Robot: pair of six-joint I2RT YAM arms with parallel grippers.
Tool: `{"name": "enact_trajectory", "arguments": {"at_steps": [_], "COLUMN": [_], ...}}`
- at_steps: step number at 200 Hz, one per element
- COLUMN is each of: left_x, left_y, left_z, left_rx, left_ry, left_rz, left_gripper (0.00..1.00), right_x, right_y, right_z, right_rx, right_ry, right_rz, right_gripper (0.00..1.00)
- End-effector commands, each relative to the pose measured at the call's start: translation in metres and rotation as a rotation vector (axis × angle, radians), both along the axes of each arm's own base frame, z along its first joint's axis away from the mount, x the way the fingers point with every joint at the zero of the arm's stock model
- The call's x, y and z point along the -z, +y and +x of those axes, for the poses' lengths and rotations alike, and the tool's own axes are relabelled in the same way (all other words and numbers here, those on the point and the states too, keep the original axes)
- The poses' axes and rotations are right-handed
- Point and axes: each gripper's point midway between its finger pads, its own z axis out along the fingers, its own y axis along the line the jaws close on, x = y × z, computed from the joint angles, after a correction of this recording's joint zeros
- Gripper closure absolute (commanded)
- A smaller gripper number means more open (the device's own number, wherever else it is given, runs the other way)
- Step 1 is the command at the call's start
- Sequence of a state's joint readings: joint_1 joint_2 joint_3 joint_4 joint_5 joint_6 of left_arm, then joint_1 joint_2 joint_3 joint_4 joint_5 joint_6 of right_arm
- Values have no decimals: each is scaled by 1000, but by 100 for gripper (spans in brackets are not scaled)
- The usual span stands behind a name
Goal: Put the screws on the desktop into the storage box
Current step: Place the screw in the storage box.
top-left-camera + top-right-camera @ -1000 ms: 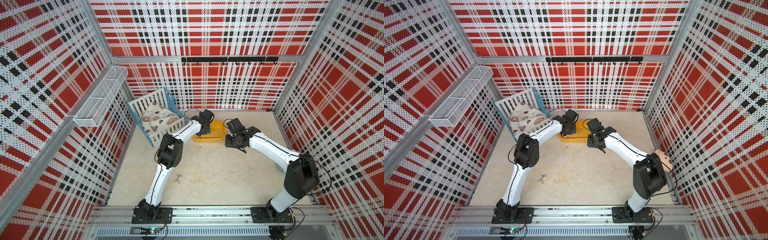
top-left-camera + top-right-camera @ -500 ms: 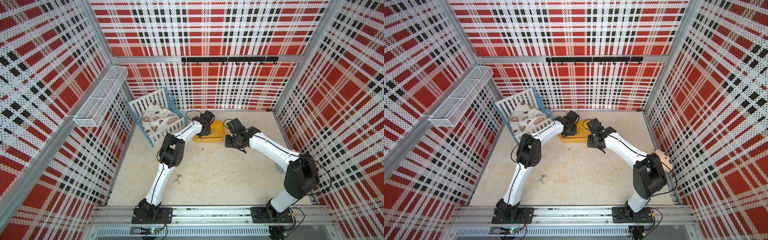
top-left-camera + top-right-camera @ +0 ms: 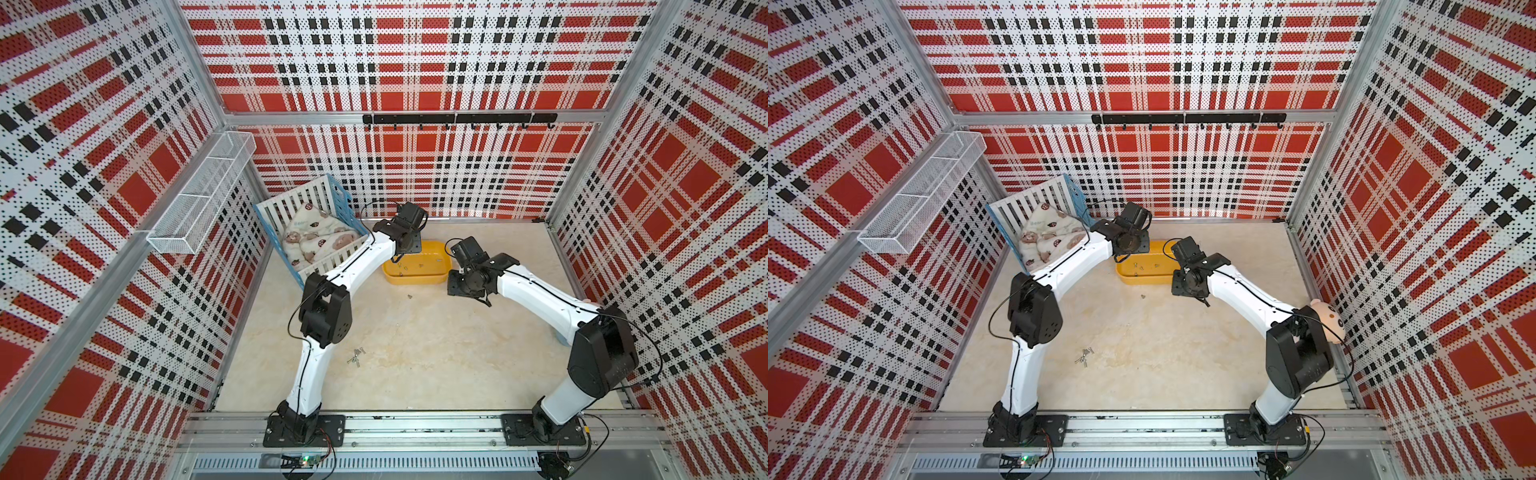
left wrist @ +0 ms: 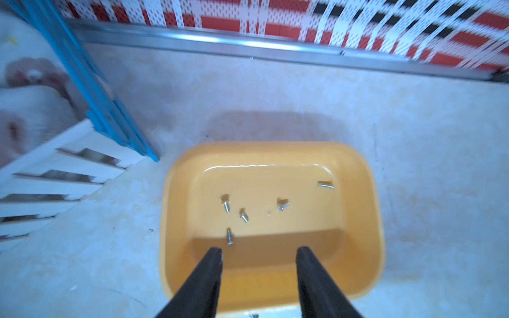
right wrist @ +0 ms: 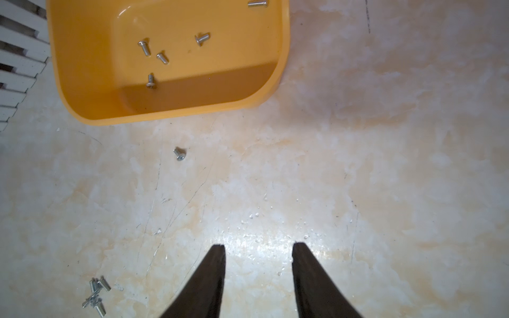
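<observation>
The yellow storage box (image 3: 415, 281) (image 3: 1142, 279) stands at the back of the beige desktop (image 3: 436, 353). Several screws lie on its floor, one of them (image 4: 225, 206) near the middle. My left gripper (image 4: 259, 252) hangs open over the box's near wall (image 4: 261, 275), with nothing between its fingers. My right gripper (image 5: 257, 247) is open over bare desktop beside the box (image 5: 82, 82). A single screw (image 3: 409, 296) (image 5: 179, 154) lies just in front of the box. A small cluster of screws (image 3: 356, 357) (image 3: 1084, 356) (image 5: 96, 294) lies nearer the front, by the left arm.
A white-and-blue slatted crib (image 3: 311, 208) with patterned bedding stands left of the box, close to the left arm. A wire-mesh basket (image 3: 199, 199) hangs on the left wall and a black hook rail (image 3: 457, 120) on the back wall. A plush toy (image 3: 1329, 322) sits by the right wall.
The left arm's elbow has shifted a little while its wrist stays over the box. The right arm has not visibly moved. The jaws are too small earlier to compare.
</observation>
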State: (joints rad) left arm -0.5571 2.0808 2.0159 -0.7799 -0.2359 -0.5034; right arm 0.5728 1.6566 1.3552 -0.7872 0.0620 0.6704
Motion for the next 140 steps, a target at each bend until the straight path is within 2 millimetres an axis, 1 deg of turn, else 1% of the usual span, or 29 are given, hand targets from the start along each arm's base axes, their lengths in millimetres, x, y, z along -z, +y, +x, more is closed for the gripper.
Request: {"name": "enact_trajectory", "arguments": {"at_steps": [1, 12, 17, 29, 43, 63, 96, 98, 104, 106, 110, 125, 140], "left_x": [-45, -56, -55, -60, -56, -46, -24, -26, -21, -20, -17, -11, -7], "left_y": [24, 38, 45, 64, 89, 124, 186, 190, 196, 208, 218, 246, 271], "left_z": [-8, -16, -20, -30, -41, -61, -93, -95, -102, -102, -106, -120, -132], "left_rx": [-49, -68, -80, -107, -144, -197, -305, -313, -320, -348, -369, -429, -485], "left_ry": [-86, -106, -104, -114, -112, -98, -68, -73, -63, -65, -62, -55, -55], "left_rz": [-67, -77, -74, -81, -79, -71, -70, -74, -74, -74, -72, -72, -76], "left_gripper": [49, 49, 49, 49, 49, 49, 48, 48, 48, 48, 48, 48, 50], "right_x": [-1, 2, 4, 7, 10, 12, 22, 23, 26, 27, 27, 35, 43], "right_y": [21, 30, 34, 44, 58, 86, 140, 143, 153, 156, 162, 181, 196], "right_z": [0, -1, -2, -3, -6, -15, -44, -47, -53, -55, -60, -74, -86], "right_rx": [-50, -75, -86, -108, -136, -201, -357, -367, -393, -402, -419, -465, -498], "right_ry": [4, 15, 22, 31, 37, 44, 80, 82, 91, 93, 95, 111, 121], "right_rz": [0, -7, -11, -17, -13, -10, -20, -21, -23, -24, -23, -36, -49], "right_gripper": [55, 56, 56, 57, 58, 59, 59, 59, 59, 59, 59, 60, 62]}}
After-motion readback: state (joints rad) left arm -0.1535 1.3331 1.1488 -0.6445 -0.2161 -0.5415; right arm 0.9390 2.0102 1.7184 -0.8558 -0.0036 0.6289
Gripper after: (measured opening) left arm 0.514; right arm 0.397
